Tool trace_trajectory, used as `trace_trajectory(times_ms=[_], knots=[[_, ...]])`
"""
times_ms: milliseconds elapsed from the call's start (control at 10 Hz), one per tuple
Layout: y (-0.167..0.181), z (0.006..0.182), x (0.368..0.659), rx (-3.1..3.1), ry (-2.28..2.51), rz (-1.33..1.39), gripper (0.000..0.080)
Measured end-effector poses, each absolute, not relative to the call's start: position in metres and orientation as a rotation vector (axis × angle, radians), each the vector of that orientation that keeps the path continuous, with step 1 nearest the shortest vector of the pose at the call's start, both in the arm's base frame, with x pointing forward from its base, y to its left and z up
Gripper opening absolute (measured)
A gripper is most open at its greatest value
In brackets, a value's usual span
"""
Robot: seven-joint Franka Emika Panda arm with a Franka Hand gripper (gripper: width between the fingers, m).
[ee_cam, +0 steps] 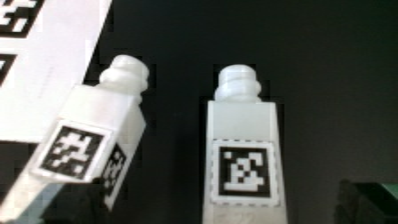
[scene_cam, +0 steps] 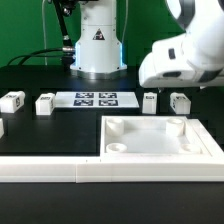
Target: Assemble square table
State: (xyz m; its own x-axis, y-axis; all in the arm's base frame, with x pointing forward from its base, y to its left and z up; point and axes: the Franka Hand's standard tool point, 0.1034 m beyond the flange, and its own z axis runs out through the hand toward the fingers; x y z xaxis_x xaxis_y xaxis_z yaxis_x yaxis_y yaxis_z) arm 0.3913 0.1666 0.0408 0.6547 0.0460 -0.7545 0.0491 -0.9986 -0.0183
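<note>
The square table slab (scene_cam: pixel 160 138) lies flat at the exterior view's right, white with a raised rim and round corner sockets. Two white tagged legs (scene_cam: pixel 150 103) (scene_cam: pixel 180 101) lie just behind it. The arm's white hand (scene_cam: pixel 182 58) hovers above them. In the wrist view my gripper (ee_cam: pixel 210 202) is open, with its dark fingers (ee_cam: pixel 370 200) far apart at the picture's edge. One leg (ee_cam: pixel 244 140) lies straight between them, untouched. The second leg (ee_cam: pixel 89 140) lies tilted beside it. Nothing is held.
The marker board (scene_cam: pixel 95 99) (ee_cam: pixel 36 50) lies behind the slab, mid-table. Three more legs (scene_cam: pixel 12 101) (scene_cam: pixel 45 103) lie at the exterior view's left. A long white border rail (scene_cam: pixel 100 171) runs along the front. The robot base (scene_cam: pixel 97 45) stands at the back.
</note>
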Motion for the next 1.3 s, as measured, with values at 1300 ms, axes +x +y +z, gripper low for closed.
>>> trace_trajectory(times_ms=[1300], knots=[[0.177, 0.009, 0.363, 2.829, 0.082, -1.317, 0.0649]])
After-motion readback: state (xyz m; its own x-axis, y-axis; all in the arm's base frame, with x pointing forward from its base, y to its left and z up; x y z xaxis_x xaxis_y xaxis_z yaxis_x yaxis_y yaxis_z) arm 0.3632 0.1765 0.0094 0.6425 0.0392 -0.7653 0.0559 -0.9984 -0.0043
